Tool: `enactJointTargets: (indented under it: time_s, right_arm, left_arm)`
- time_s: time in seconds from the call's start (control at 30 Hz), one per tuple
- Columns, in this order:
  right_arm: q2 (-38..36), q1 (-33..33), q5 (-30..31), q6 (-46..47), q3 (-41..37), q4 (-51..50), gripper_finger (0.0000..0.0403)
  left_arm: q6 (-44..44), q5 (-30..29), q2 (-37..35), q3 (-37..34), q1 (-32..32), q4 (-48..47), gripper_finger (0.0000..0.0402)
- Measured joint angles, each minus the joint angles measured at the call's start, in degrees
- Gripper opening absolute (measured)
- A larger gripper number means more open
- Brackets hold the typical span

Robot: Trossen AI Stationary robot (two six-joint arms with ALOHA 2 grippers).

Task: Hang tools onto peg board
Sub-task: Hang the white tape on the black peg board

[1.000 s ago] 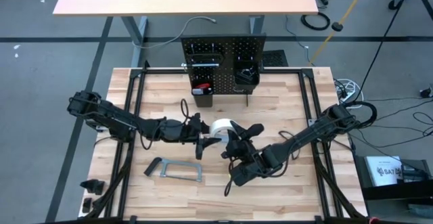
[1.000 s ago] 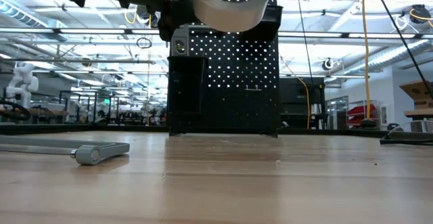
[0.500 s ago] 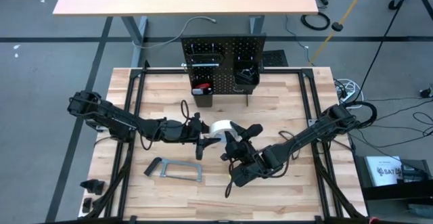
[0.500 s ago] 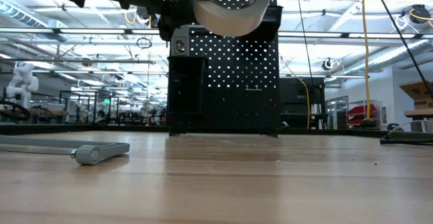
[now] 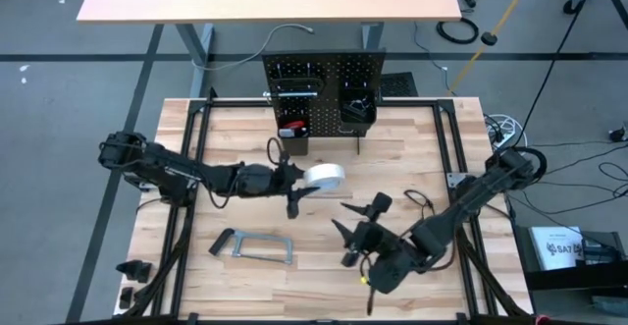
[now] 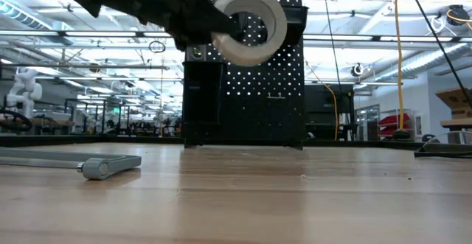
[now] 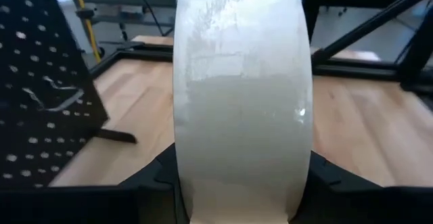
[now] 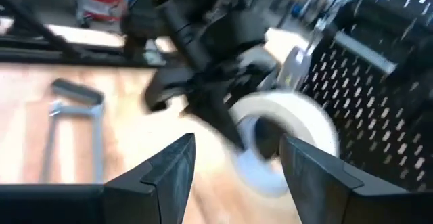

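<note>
The left gripper [image 5: 294, 189] holds the white tape roll [image 5: 323, 176] up in the air, in front of the peg board [image 5: 324, 75] and a little away from it. Its two fingers pinch the roll from both sides, and the roll does not touch the table [image 5: 412, 158]. From low down, the roll [image 6: 248, 15] stands on its edge, and you can see the peg board's holes through its middle. The right gripper [image 5: 355, 234] is well apart from the roll, much farther from the peg board, and its fingers are spread wide with nothing between them. The grey hacksaw [image 5: 253, 247] lies flat on the table, far from the peg board, on the left arm's side. Two black bins [image 5: 355, 114] hang on the peg board. The one nearer the left arm has something red [image 5: 293, 128] in it.
</note>
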Motion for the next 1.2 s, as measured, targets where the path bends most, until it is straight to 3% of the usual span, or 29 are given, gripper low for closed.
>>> enactJointTargets:
  time_s: [0.23, 0.4, 0.53, 0.83, 1.2]
  right_arm:
    - [-1.0, 2.1, 1.1, 30.7, -0.2, -29.0, 0.0209]
    - [-0.5, 0.1, 6.1, 41.0, -3.0, -32.0, 0.0204]
    - [-0.5, -2.7, 7.2, 35.2, -3.3, -27.2, 0.0204]
    - [0.5, -7.1, 9.0, 6.2, -3.3, -12.6, 0.0203]
    - [3.9, -10.4, 8.9, 1.9, -3.3, -12.8, 0.0203]
  left_arm:
    - [2.5, 8.8, 0.1, 0.5, 3.9, 0.0, 0.0159]
    - [2.5, 10.6, 2.3, 3.3, 4.9, -0.4, 0.0159]
    - [2.0, 10.5, 3.9, 5.6, 5.3, -2.0, 0.0159]
    - [0.9, 10.3, 5.6, 7.3, 5.1, -3.0, 0.0159]
    - [-0.5, 10.5, 5.6, 7.3, 5.1, -5.0, 0.0159]
